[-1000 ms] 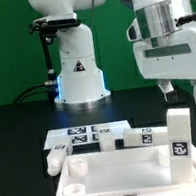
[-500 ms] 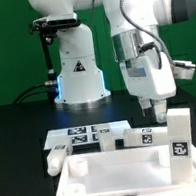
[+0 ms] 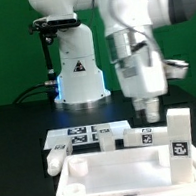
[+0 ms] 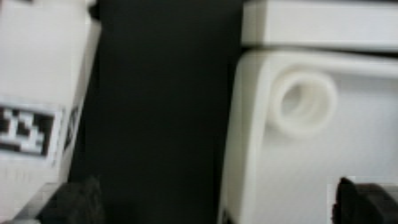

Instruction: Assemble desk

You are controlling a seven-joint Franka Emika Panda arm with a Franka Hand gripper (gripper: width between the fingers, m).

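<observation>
desk tabletop point(image 3: 116, 170) shows one leg point(image 3: 179, 135) upright at its corner; fingers point(image 4: 71, 205) wide apart, empty; next step likely grasping a loose leg point(image 3: 142, 135).

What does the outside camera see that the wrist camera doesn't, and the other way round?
Only the exterior view shows the big white robot base, the arm, the marker board and a leg standing upright at that view's right. Only the wrist view shows one round corner socket up close, filling a small part of the picture. Both show the open pincer, the white tabletop and the black table.
</observation>
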